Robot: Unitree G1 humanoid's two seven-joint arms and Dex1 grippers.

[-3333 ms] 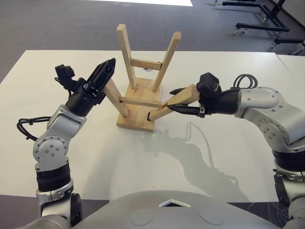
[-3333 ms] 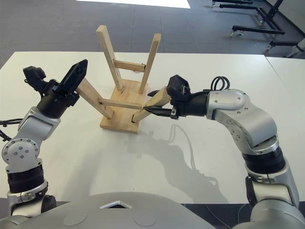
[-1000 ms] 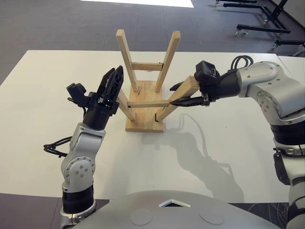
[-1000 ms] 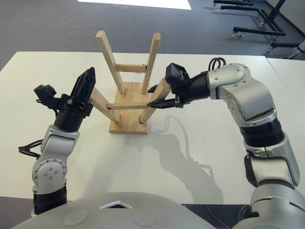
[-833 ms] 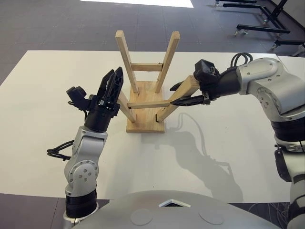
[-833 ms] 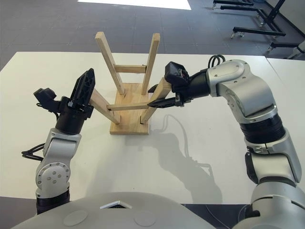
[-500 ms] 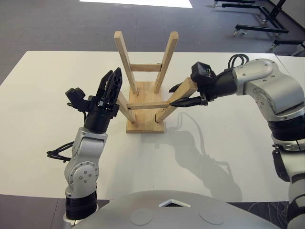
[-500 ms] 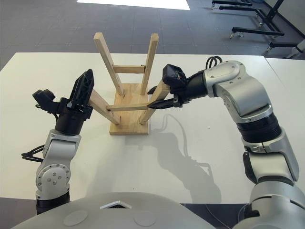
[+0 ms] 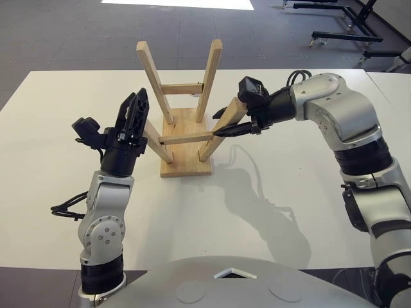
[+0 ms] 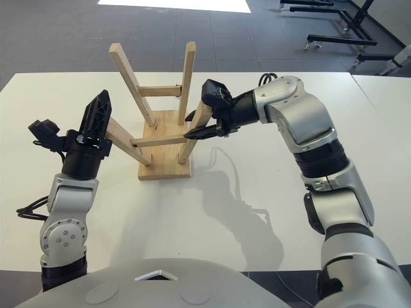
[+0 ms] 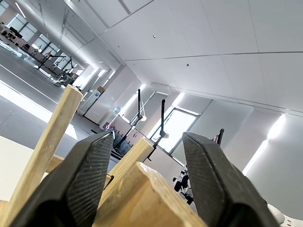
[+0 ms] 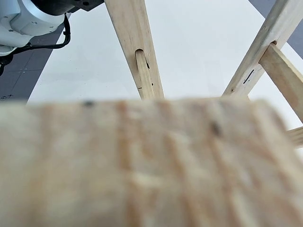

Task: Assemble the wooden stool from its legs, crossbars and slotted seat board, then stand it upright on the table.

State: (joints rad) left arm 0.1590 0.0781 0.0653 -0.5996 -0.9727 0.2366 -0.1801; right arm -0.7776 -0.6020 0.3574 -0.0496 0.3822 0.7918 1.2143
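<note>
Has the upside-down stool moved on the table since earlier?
Yes. The stool has turned: its seat board lay skewed to the table's far edge and now lies roughly square to it.

floor [image 9: 77, 32]: dark grey, bright light patch [image 9: 180, 3] at far edge | table [image 9: 289, 212]: white, broad | second white table [image 9: 399, 85]: just beside it, right | black wheeled frames [image 9: 347, 35]: on floor beyond, right | ceiling [image 11: 213, 28]: white panels | windows [image 11: 176, 130]: tall, bright
</note>
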